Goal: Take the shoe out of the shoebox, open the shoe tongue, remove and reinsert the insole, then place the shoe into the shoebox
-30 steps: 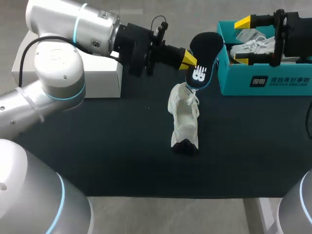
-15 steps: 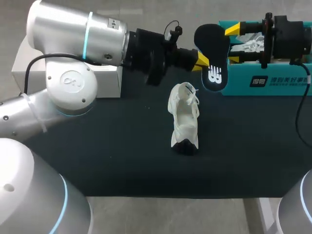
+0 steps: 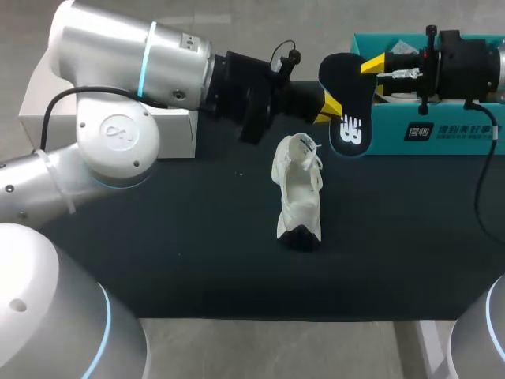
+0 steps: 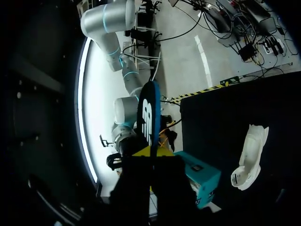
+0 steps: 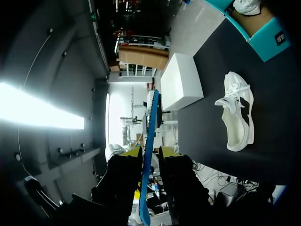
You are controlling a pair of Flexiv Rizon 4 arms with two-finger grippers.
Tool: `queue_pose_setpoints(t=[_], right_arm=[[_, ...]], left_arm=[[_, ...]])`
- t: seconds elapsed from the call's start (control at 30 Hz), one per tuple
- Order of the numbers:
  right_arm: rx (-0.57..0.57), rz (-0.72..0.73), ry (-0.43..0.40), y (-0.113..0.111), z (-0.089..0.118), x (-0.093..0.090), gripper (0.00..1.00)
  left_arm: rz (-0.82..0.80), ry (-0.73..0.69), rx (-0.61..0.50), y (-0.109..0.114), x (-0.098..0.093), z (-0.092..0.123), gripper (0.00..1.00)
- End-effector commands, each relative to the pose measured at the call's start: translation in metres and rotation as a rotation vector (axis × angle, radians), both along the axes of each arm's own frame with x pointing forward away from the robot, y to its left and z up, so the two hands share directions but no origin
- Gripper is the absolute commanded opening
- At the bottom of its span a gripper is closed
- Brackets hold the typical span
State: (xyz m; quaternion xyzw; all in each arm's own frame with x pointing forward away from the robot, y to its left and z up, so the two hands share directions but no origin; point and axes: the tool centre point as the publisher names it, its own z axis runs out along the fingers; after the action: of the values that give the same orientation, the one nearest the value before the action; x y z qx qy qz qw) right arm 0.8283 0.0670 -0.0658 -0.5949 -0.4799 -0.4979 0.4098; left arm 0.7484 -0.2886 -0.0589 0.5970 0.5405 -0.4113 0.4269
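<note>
A dark insole (image 3: 347, 95) with a white logo hangs in the air between my two grippers, near the left end of the teal shoebox (image 3: 426, 136). My left gripper (image 3: 327, 103) is shut on its left edge; in the left wrist view the insole (image 4: 149, 113) stands edge-on above that gripper (image 4: 153, 153). My right gripper (image 3: 371, 71) straddles the upper part. In the right wrist view the insole (image 5: 151, 127) runs between the yellow fingers of the right gripper (image 5: 150, 153) with narrow gaps on both sides. The white shoe (image 3: 298, 193) stands on the dark mat, heel toward me.
A white box (image 3: 110, 118) sits at the back left of the table, under my left arm. The teal shoebox (image 5: 263, 33) at the back right holds a second white shoe (image 5: 247, 5). Dark mat (image 3: 197, 237) lies bare around the shoe.
My left arm carried the insole to the right, away from the shoe toward the shoebox. My right gripper moved in around it and its fingers have closed much narrower.
</note>
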Motion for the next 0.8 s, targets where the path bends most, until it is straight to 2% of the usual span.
queue_pose_setpoints(t=[0.03, 0.13, 0.2, 0.23, 0.4, 0.6, 0.8], right_arm=[[-0.001, -0.003, 0.001, 0.001, -0.002, 0.002, 0.0], [-0.001, -0.006, 0.002, -0.001, -0.005, 0.0, 0.0], [0.001, -0.01, 0.003, -0.001, -0.006, 0.0, 0.0], [0.003, -0.012, 0.003, -0.001, -0.006, 0.0, 0.0], [-0.001, -0.012, -0.004, -0.002, -0.009, 0.0, 0.0], [-0.044, 0.005, 0.017, 0.0, -0.022, -0.003, 0.0], [-0.083, 0.025, 0.037, 0.004, -0.034, -0.005, 0.0]], left_arm=[[-0.008, 0.004, -0.009, -0.006, 0.003, 0.0, 0.0], [-0.011, 0.022, -0.013, -0.006, 0.003, 0.001, 0.0], [-0.017, 0.011, -0.002, -0.004, 0.005, 0.003, 0.49], [-0.02, 0.016, 0.006, -0.002, 0.006, 0.003, 1.0], [-0.054, 0.028, 0.121, 0.015, 0.018, 0.006, 1.0], [-0.103, 0.093, 0.413, 0.036, 0.036, 0.015, 1.0], [-0.187, 0.091, 0.654, 0.035, 0.047, 0.027, 1.0]])
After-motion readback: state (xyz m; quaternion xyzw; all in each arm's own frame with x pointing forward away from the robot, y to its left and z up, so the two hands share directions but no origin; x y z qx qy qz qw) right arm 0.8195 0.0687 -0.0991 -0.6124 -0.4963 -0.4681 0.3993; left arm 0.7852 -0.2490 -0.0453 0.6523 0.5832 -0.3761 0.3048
